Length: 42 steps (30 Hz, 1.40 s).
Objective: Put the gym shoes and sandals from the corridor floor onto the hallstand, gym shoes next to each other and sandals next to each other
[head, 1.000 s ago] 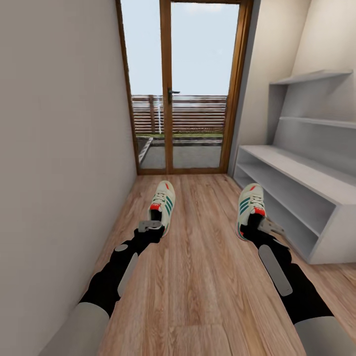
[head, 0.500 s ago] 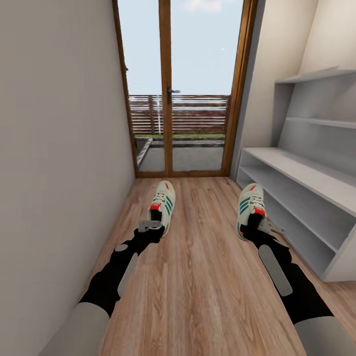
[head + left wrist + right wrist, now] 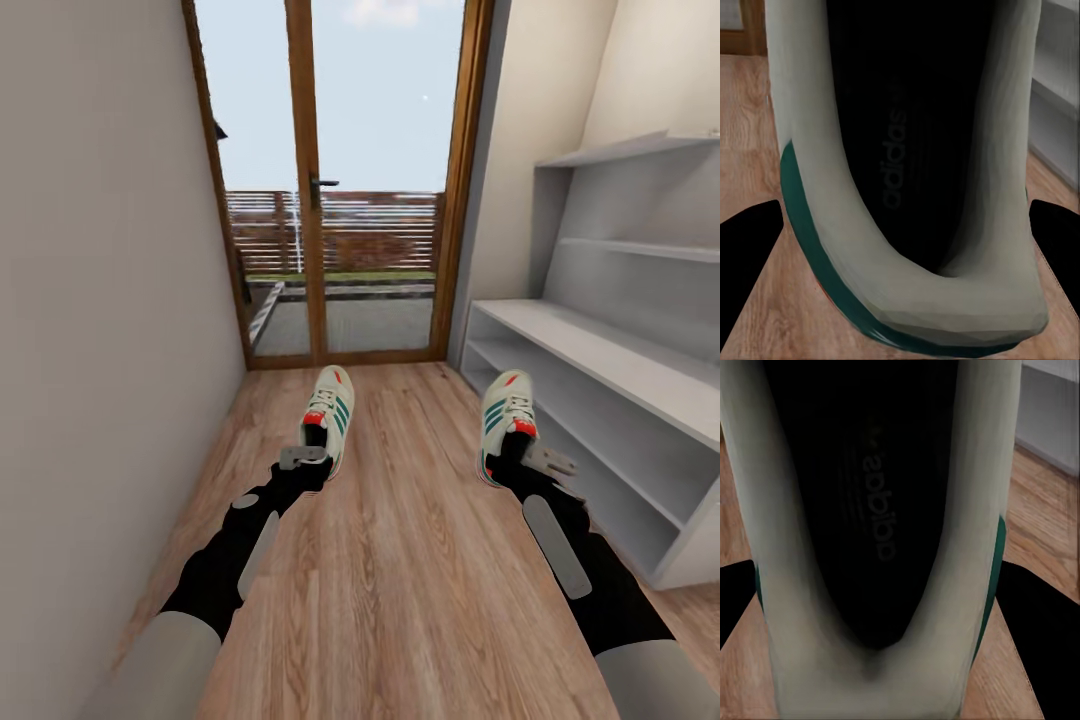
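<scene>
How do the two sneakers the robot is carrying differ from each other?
The left sneaker is held by the left tool close to the bare wall; the right sneaker is held by the right tool beside the grey shoe rack. The left sneaker's toe leans slightly right, the right sneaker's slightly right too. Both are cream with green stripes and red patches, gripped at the heel.

The corridor floor (image 3: pixel 400 560) under me is light brown wood plank with visible grain, running to the glazed door (image 3: pixel 330 190). The pale grey hallstand (image 3: pixel 610 390) stands on it at my right, with 2 low open shelves.
</scene>
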Motion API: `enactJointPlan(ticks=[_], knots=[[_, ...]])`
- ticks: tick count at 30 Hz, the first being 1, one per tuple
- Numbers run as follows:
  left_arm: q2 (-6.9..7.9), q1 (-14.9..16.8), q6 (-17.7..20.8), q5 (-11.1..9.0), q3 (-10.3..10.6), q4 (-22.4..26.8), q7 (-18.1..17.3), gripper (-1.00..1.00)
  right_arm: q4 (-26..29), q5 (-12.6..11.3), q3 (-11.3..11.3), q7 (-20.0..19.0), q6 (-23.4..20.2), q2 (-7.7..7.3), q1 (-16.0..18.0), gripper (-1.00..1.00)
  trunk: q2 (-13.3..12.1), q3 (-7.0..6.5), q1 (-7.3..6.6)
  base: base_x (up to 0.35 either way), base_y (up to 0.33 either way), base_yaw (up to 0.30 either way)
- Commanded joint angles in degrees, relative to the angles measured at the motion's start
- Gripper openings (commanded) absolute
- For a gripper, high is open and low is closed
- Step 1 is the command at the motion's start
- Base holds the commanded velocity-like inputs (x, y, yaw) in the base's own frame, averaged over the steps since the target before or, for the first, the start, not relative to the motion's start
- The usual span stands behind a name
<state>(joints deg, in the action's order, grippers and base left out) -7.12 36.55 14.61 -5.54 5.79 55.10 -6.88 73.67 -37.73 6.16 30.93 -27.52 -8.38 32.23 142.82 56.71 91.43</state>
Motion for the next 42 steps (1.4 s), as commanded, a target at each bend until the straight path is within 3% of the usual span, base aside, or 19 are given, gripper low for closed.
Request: enactJointPlan(ticks=[1, 11, 28, 42], knots=[[0.0, 0.02, 0.41, -0.61, -0.02, 0.1, -0.07, -1.0, 0.07, -0.41, 0.17, 0.54, -0.07, -0.06, 0.05, -1.0, 0.03, 0.06, 0.02, 0.349, 0.0, -0.251], [0.0, 0.02, 0.41, -0.61, 0.0, 0.09, -0.07, -1.0, 0.03, -0.45, 0.05, 0.54, -0.08, -0.06, 0.04, -1.0, 0.03, -0.06, 0.02, 0.349, 0.065, -0.24], [0.0, 0.01, 0.41, -0.61, -0.01, 0.09, -0.07, -1.0, 0.09, -0.5, 0.08, 0.56, -0.08, -0.06, 0.06, -1.0, 0.03, -0.1, 0.02, 0.349, 0.089, -0.02], [0.0, 0.02, 0.41, -0.61, 0.0, 0.09, -0.07, -1.0, 0.07, -0.47, 0.08, 0.54, -0.08, -0.06, 0.05, -1.0, 0.03, -0.56, 0.02, 0.347, 0.133, -0.155]])
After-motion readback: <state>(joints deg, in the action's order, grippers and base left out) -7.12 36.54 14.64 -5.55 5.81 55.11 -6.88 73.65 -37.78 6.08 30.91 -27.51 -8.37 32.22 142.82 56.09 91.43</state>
